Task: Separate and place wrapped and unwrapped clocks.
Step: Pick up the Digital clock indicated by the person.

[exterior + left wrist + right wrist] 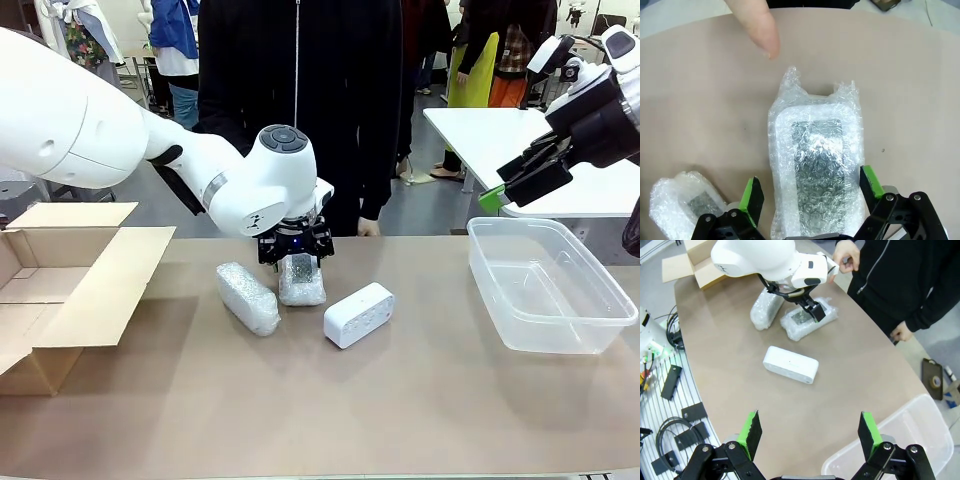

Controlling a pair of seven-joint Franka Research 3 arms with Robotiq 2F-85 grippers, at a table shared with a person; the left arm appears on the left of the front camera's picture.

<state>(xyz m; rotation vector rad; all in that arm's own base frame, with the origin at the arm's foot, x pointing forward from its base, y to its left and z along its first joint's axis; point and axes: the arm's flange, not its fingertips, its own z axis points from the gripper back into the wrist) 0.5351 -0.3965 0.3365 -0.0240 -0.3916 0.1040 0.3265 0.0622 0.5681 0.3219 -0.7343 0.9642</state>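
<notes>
While my left gripper [297, 262] hangs low over the middle of the table [420, 400], its jaws stand wide apart and straddle one wrapped clock [815, 160], a green pad [751, 196] on either side of the bundle's near end and nothing clamped. A second wrapped clock [247, 297] lies just beside it, on the side of the open cardboard box [60, 280] at the table's left end; I cannot tell whether the two bundles touch. The bare white clock [359, 314] with its dotted face lies near them on the other side, apart from both and closer to my edge of the table. From my left wrist I see a person's fingertip [759, 27] above the tabletop just past the far end of the straddled bundle. My right gripper [505, 185] hovers high above the clear plastic bin [548, 285] at the right end, jaws spread and holding nothing.
</notes>
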